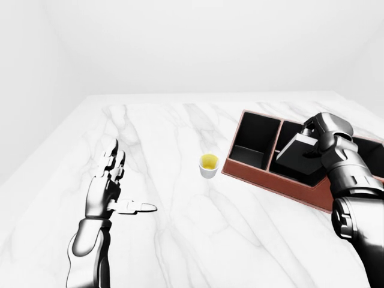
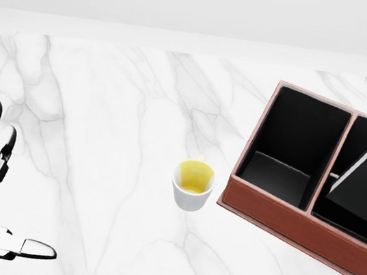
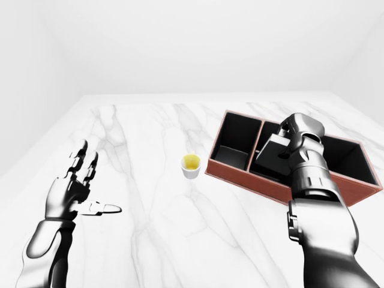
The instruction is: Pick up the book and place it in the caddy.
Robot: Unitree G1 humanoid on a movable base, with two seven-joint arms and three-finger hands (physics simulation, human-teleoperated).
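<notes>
The brown caddy [image 2: 275, 208] with black compartments lies at the right of the marble table. A black book [image 1: 298, 157] with white page edges stands tilted in the caddy's middle compartment, its upper end leaning right. My right hand [image 1: 314, 143] is shut on the book's upper end; in the head view only the book [image 2: 363, 191] and a sliver of the hand show at the right edge. The caddy's left compartment [image 2: 297, 137] holds nothing. My left hand [image 1: 117, 191] hovers open over the table at the far left, fingers spread, thumb pointing right.
A small white cup [image 2: 193, 186] with a yellow inside stands just left of the caddy's near corner. The table [image 2: 118, 114] ends at a pale wall along the top of the head view.
</notes>
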